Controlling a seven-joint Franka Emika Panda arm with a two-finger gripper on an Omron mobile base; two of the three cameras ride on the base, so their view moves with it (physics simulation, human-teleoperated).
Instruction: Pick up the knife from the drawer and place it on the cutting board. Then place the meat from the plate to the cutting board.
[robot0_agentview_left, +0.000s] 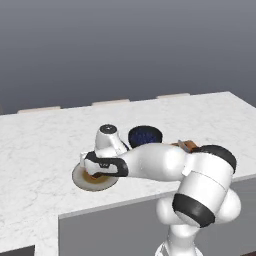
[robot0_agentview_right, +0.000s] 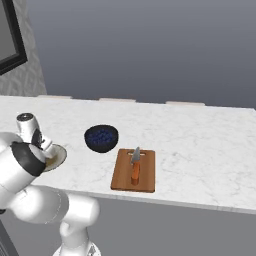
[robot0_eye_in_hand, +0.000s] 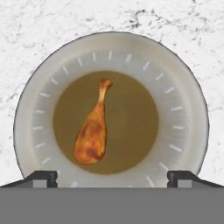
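The claw (robot0_eye_in_hand: 112, 177) hangs over the plate (robot0_eye_in_hand: 183, 83) with its tips spread wide and empty, and the meat (robot0_eye_in_hand: 92, 131) lies on the plate's brown centre. Farther along the tabletop (robot0_agentview_right: 200, 145), the knife (robot0_agentview_right: 135, 166) already rests on the board (robot0_agentview_right: 122, 177), so the meat step seems in hand. Next it likely must drop and close across the thick end.

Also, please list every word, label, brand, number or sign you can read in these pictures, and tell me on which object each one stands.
None: no picture shows readable text.
The plate carries only short pale tick marks around its rim, not letters or digits.
The cutting board, the knife, the meat, the dark bowl and the marble counter bear no print.
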